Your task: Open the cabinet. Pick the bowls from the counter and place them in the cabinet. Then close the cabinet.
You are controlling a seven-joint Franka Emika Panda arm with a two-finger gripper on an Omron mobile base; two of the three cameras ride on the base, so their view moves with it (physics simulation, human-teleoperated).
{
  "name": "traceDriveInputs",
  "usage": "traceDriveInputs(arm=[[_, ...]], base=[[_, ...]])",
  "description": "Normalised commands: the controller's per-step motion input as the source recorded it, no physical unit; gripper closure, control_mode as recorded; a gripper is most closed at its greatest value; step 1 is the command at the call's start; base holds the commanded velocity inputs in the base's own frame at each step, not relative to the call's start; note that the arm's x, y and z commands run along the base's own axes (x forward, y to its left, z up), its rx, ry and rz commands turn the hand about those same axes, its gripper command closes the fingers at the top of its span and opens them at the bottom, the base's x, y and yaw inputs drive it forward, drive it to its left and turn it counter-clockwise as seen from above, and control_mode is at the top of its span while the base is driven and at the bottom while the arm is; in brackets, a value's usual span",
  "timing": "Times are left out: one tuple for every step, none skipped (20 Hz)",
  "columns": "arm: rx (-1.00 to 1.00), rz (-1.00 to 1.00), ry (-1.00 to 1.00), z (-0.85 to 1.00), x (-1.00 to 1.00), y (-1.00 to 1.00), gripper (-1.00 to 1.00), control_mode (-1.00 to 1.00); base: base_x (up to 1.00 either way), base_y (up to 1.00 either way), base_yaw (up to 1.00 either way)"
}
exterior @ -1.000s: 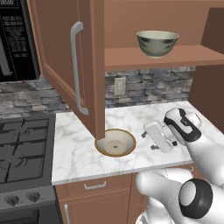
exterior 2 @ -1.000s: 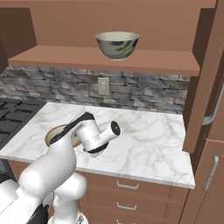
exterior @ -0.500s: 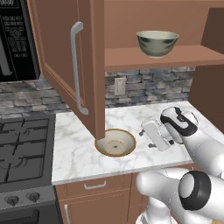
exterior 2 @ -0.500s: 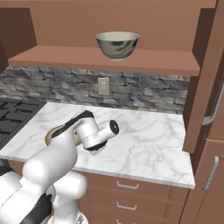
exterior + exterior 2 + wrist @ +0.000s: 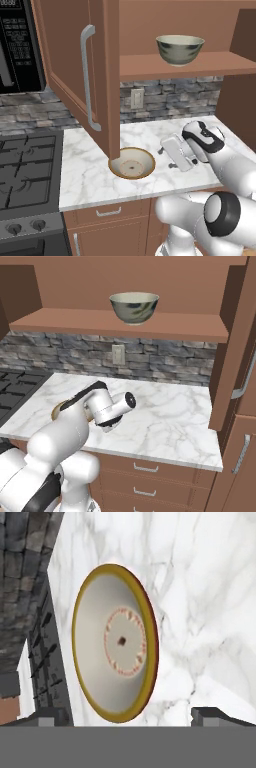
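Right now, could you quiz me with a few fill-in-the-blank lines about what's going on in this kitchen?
1. The grey-green bowl stands on the cabinet's ____.
2. The cream bowl rests on the marble ____.
3. The cabinet door is ____.
4. The end effector, facing the cream bowl, has its fingers ____ and holds nothing.

Missing words: shelf; counter; open; open

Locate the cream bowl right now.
The cream bowl sits on the marble counter, just under the open cabinet door's lower corner, left of the open end effector in the left base view.
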Motion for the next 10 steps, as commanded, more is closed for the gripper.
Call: traceDriveInputs(arm=[[0.00,0.00,0.00,-0.01,0.09,0.06,-1.00,-1.00],[0.00,0.00,0.00,-0.01,0.11,0.07,-1.00,-1.00],[0.00,0.00,0.00,-0.06,0.09,0.11,-1.00,-1.00],[0.00,0.00,0.00,-0.03,0.09,0.14,-1.00,-1.00],[0.00,0.00,0.00,-0.04,0.05,0.20,-1.00,-1.00],[0.00,0.00,0.00,-0.04,0.09,0.23,-1.00,-1.00],[0.00,0.00,0.00,-0.06,0.08,0.26,-1.00,-1.00],[0.00,0.00,0.00,-0.08,0.09,0.28,-1.00,-1.00],[0.00,0.00,0.00,-0.11,0.10,0.26,-1.00,-1.00],[0.00,0.00,0.00,-0.11,0.10,0.24,-1.00,-1.00]], base=[[0.00,0.00,0.00],[0.00,0.00,0.00],[0.00,0.00,0.00],[0.00,0.00,0.00],[0.00,0.00,0.00],[0.00,0.00,0.00],[0.00,0.00,0.00],[0.00,0.00,0.00],[0.00,0.00,0.00],[0.00,0.00,0.00]])
